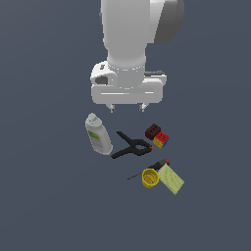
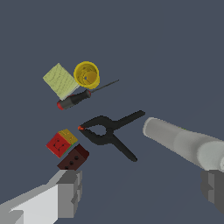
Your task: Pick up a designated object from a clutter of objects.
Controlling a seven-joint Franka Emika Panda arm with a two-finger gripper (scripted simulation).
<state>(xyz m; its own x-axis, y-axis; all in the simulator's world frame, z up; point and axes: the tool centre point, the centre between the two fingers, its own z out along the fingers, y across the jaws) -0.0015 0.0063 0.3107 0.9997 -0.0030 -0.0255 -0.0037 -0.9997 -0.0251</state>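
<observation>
The black spring clamp [image 1: 130, 147] lies flat in the middle of the clutter, its two thin handles spread toward the white bottle and its orange-red tip toward the blocks. In the wrist view the clamp [image 2: 107, 131] shows whole, beyond and between the two fingers. My gripper [image 1: 128, 107] hangs open well above the floor, behind the clamp, with nothing held. Its grey fingertips [image 2: 70, 192] frame the lower corners of the wrist view.
A white bottle with green label [image 1: 98, 135] stands at the clamp's left in the exterior view. Red-brown block [image 1: 153, 131] and multicoloured block [image 1: 161, 139] sit at its right. Nearer the front are a yellow cup [image 1: 150, 177], pale yellow box [image 1: 170, 179] and thin black-and-red tool [image 1: 156, 165].
</observation>
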